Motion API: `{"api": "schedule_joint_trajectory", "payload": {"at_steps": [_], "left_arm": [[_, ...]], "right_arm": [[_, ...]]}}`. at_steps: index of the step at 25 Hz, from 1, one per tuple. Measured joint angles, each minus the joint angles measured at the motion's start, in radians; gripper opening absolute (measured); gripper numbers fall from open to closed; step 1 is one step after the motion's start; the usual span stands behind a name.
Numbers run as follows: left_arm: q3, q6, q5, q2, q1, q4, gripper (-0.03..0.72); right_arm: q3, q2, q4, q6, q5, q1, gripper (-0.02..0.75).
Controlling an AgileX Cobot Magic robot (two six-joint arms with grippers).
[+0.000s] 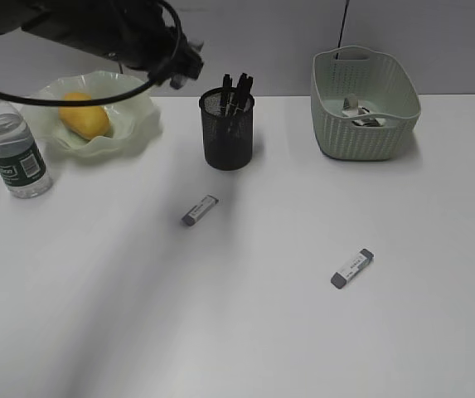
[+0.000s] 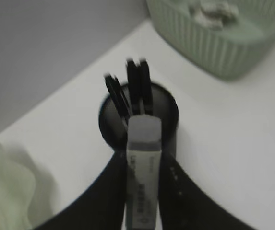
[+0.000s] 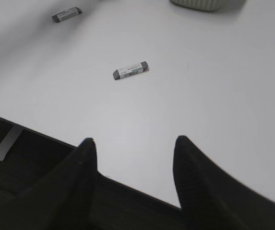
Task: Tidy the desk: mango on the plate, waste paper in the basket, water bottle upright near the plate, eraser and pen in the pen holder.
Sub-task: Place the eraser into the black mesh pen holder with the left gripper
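My left gripper (image 2: 144, 160) is shut on a white eraser (image 2: 145, 136) with a grey end, held just short of the black mesh pen holder (image 2: 170, 111). Dark pens (image 2: 138, 84) stand in the holder. In the exterior view the left gripper (image 1: 189, 65) hangs above and left of the pen holder (image 1: 227, 133). Two more erasers lie on the desk (image 1: 245, 332), one (image 1: 201, 210) near the middle and one (image 1: 352, 268) to the right. The mango (image 1: 84, 117) lies in the plate (image 1: 140, 112). The water bottle (image 1: 15, 151) stands upright left of it. Waste paper (image 1: 362, 114) is in the basket (image 1: 370, 137). My right gripper (image 3: 135, 143) is open over the desk's front edge.
The right wrist view shows both loose erasers, the nearer (image 3: 130, 70) and the farther (image 3: 66, 14), ahead on the white top. The desk's front edge (image 3: 41, 133) runs under the right fingers. The basket (image 2: 223, 57) stands behind the pen holder to the right.
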Motion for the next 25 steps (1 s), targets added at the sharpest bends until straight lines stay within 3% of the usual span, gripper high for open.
{"api": "schedule_joint_trajectory", "payload": {"at_steps": [4,7,16,25], "left_arm": [[-0.051,0.000,-0.132,0.056,0.000,-0.195,0.157],[-0.096,-0.001,-0.175,0.114,-0.007,-0.259,0.157],[-0.234,-0.001,-0.196,0.275,-0.035,-0.307,0.157],[-0.249,-0.001,-0.212,0.341,-0.035,-0.324,0.176]], "right_arm": [[0.000,0.000,0.000,0.000,0.000,0.000,0.415],[0.000,0.000,0.000,0.000,0.000,0.000,0.415],[0.000,0.000,0.000,0.000,0.000,0.000,0.415],[0.000,0.000,0.000,0.000,0.000,0.000,0.415]]}}
